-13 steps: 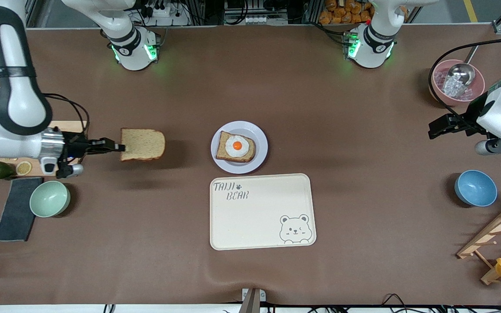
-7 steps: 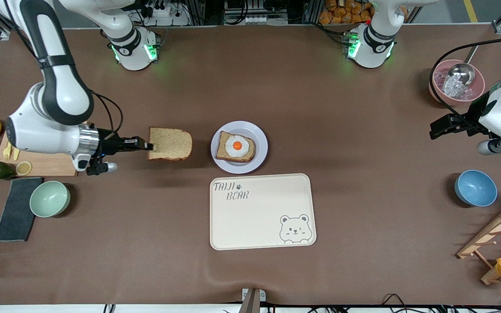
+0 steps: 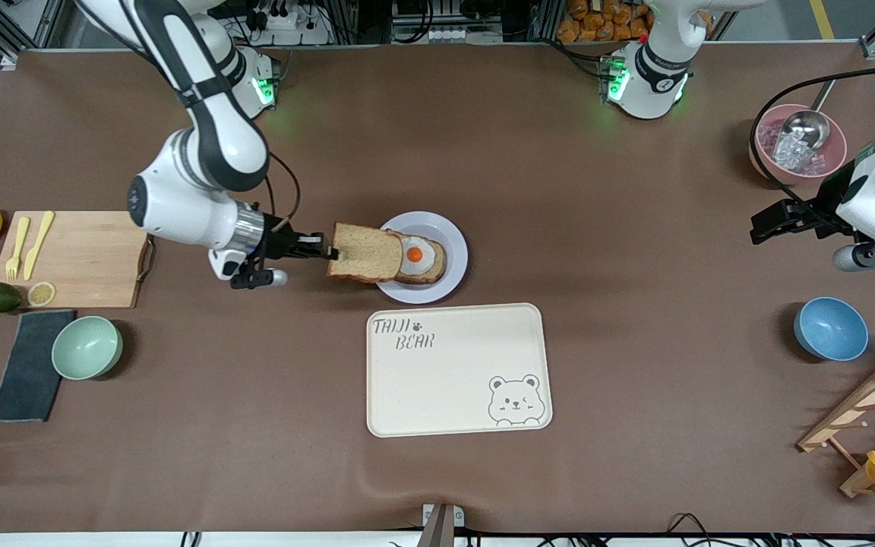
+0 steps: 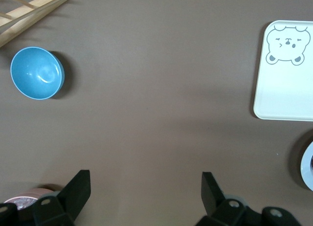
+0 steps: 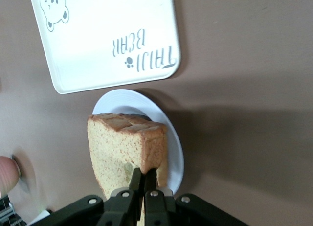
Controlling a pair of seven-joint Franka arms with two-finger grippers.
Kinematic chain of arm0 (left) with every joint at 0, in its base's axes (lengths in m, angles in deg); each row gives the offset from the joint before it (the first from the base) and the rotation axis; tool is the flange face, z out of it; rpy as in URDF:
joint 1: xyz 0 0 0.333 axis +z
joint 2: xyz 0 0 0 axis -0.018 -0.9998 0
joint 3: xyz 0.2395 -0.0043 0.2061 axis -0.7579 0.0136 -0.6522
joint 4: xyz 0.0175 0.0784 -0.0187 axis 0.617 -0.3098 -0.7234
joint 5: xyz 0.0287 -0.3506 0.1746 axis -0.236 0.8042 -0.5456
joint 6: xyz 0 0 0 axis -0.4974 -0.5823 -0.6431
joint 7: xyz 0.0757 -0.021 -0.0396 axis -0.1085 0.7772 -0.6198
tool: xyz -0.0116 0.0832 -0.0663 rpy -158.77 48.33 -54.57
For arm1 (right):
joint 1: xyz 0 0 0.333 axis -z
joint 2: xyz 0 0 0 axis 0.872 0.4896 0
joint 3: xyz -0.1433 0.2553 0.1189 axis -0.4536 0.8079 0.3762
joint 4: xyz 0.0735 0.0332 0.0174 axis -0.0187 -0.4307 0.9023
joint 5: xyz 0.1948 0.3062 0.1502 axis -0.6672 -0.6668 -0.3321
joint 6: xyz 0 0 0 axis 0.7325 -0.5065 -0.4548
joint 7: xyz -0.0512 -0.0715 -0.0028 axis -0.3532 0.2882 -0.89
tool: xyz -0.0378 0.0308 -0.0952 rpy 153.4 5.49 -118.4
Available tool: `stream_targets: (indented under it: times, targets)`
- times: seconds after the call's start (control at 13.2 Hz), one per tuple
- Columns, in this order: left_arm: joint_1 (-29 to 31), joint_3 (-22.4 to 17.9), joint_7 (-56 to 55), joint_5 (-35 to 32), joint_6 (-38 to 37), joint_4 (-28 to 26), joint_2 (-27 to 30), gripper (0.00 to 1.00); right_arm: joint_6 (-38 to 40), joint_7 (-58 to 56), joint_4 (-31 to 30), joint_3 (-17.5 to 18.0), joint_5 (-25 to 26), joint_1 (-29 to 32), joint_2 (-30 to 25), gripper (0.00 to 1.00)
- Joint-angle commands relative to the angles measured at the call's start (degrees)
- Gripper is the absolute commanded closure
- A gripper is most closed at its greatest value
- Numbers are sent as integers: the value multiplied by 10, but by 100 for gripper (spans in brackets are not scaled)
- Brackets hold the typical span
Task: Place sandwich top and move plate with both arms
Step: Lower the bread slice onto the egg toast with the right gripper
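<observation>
Two arms, one busy. Right gripper (image 3: 325, 251) hangs over the worktop just at the plate's rim, on the side toward the right arm's end; jaws clamped on one edge of the sandwich top (image 3: 365, 254), pinching the crust. The slice sticks straight out from the jaws toward the plate (image 3: 454, 237), roughly level, its outer end already over the plate and overlapping part of the egg slice (image 3: 416, 260). Plate sits mid-worktop, just above the tray (image 3: 456, 380) as the front view shows it, well away from every worktop edge.

Key relation: the egg slice lies dead ahead of the jaws along the held slice's long axis, and below it. My read: the top needs a little more travel the same way, toward the left arm's end, then a descent, to square up over the egg slice. The two slices look similar in size and orientation, so no turn seems called for. Right arm is clearly the nearer one.

Left gripper (image 3: 775, 222) waits over the worktop near the left arm's end, beside the pink bowl (image 3: 766, 156); jaws wide apart, nothing between them.

Hard to make out:
- Height of the top above the egg slice; whether they touch, cannot tell.
- In the right wrist view the held top (image 5: 124, 150) hides the egg slice entirely; only the plate's rim (image 5: 177, 152) shows.
- Left wrist view cuts the plate (image 4: 308, 167) to a sliver.
</observation>
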Motion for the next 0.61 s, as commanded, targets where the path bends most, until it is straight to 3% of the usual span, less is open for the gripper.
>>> stream_targets:
  times: [0.0,0.23,0.53]
  targets:
    - [0,2,-6,-14,3,2,2,0,-44,3,-15,-8,-47,-39,7,100]
    - [-1,2,-6,-14,3,1,1,0,-64,4,-15,-7,-52,-49,18,100]
    - [1,1,-1,-14,2,2,-1,0,-118,3,-15,-7,-108,-98,43,100]
